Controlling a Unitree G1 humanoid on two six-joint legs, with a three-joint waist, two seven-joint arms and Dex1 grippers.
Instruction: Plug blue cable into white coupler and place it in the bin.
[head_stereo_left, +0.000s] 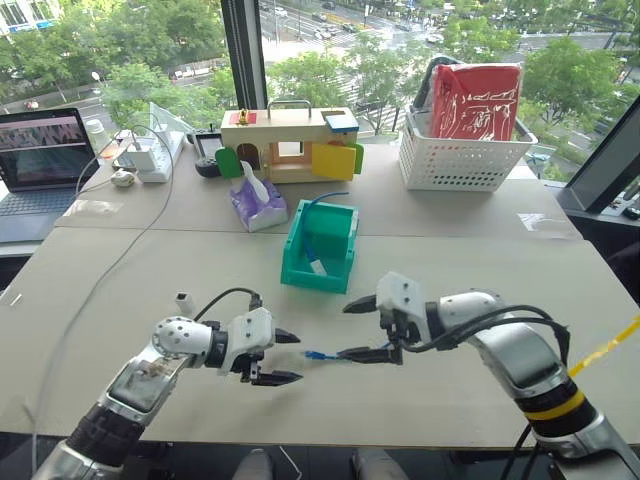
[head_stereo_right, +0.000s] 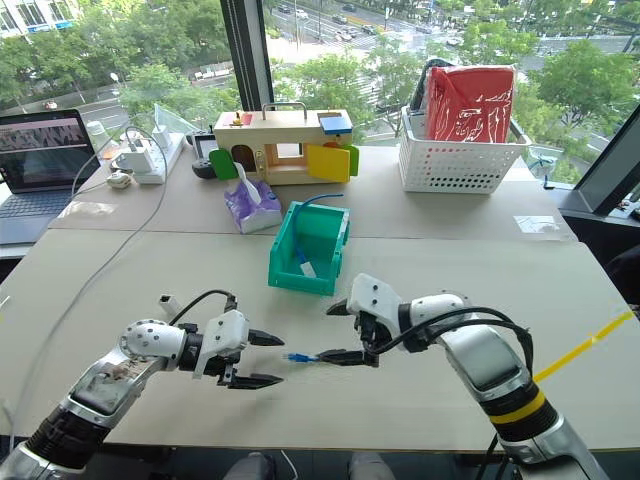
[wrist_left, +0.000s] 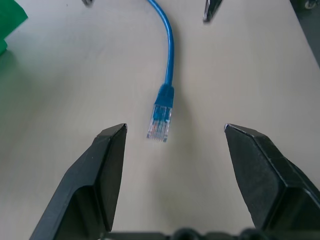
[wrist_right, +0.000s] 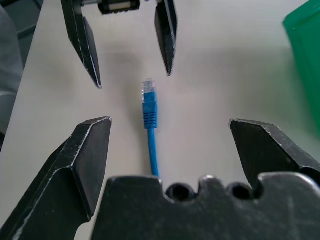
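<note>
Cable work at a window-side table: the blue cable (wrist_left: 169, 55) lies loose on the pale tabletop between the robot's two grippers, its clear plug (wrist_left: 160, 122) pointing toward the left gripper (head_stereo_left: 284, 358). Both tools stand wide apart and hold nothing; the right gripper (head_stereo_left: 360, 328) faces the left across the plug, and in the right wrist view the cord runs back under that hand.

Handling looks easy on weight and hard on precision. The cord is thin, light and limp, likely to flop or swing if lifted far from its end, while the plug is small, rigid and smooth, with a latch tab that could probably snap under a hard pinch. A sensible hold is on the blue boot just behind the clear plug, leaving the tip free to enter a socket; a grip farther back would let the end droop.

A tiny white block standing on the table beyond the left arm appears to be the white coupler (head_stereo_left: 184, 299), well apart from the plug and untouched. It is likely light enough to skid or tip when pushed, so it would need bracing.

The bin (head_stereo_left: 300, 275) sits beyond the grippers at mid-table, and another blue cord with a white piece already lies inside, one end arching over its back wall. The white lattice basket (head_stereo_left: 460, 160) at the far right holds a red bag (head_stereo_left: 475, 100).
</note>
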